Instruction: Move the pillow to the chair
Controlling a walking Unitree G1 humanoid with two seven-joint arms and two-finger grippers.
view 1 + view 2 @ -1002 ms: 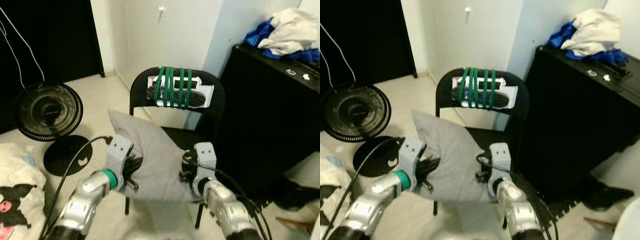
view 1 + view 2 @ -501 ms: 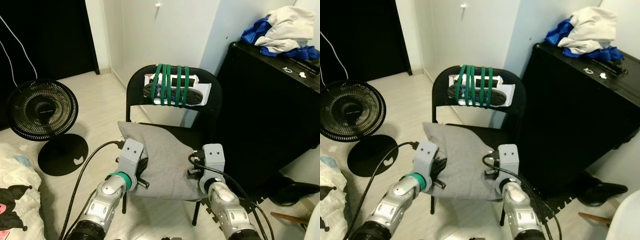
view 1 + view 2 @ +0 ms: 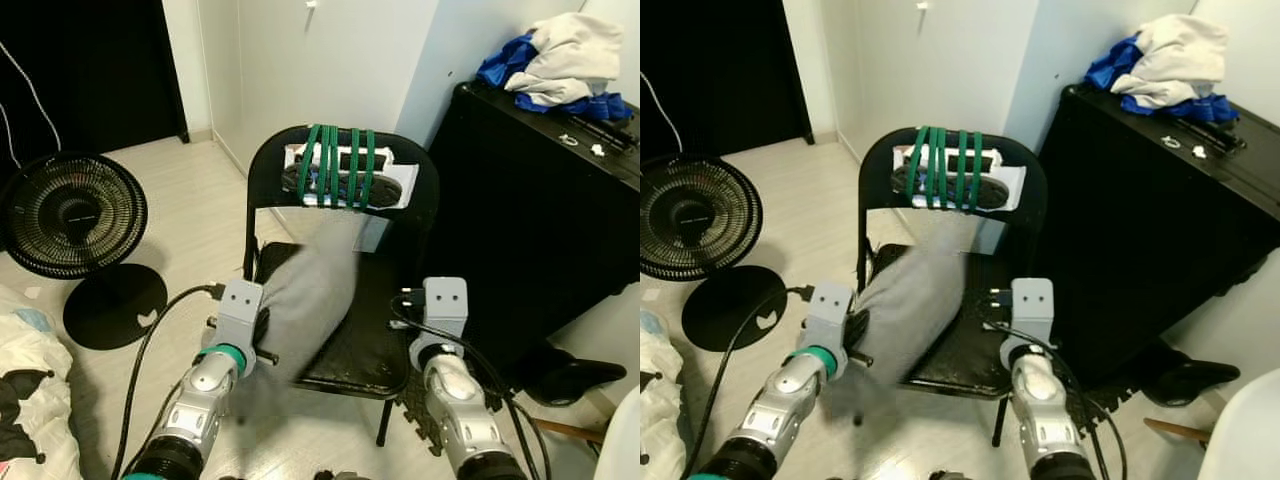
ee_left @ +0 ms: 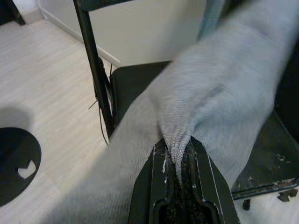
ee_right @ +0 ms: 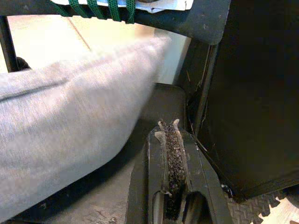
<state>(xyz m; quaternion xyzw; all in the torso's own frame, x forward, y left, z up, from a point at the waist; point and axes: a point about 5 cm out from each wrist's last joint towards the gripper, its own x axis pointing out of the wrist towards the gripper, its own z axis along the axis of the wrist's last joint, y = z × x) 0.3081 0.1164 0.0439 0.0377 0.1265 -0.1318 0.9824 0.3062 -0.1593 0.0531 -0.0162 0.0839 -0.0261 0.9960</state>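
- Pale wooden floor runs under a black folding chair that stands by a white wall, with a black fan off to the robot's left and a big black case to its right.
- Green cords are wrapped round the chair's back to tie a white pad there.
- Some blue and white clothes sit on top of the case, out of the way.
- Over the seat, the grey pillow hangs slanted in the air, with its far end up near the chair back and its near end hanging past the front left edge.
- The pillow hangs because the left gripper pinches a fold of the cloth between its two black fingers and holds it up off the floor.
- I think most of the pillow's weight is on the left gripper, so the job is not done yet.
- By the front right part of the seat, the right gripper has its fingers pressed together on nothing and sits apart from the pillow.
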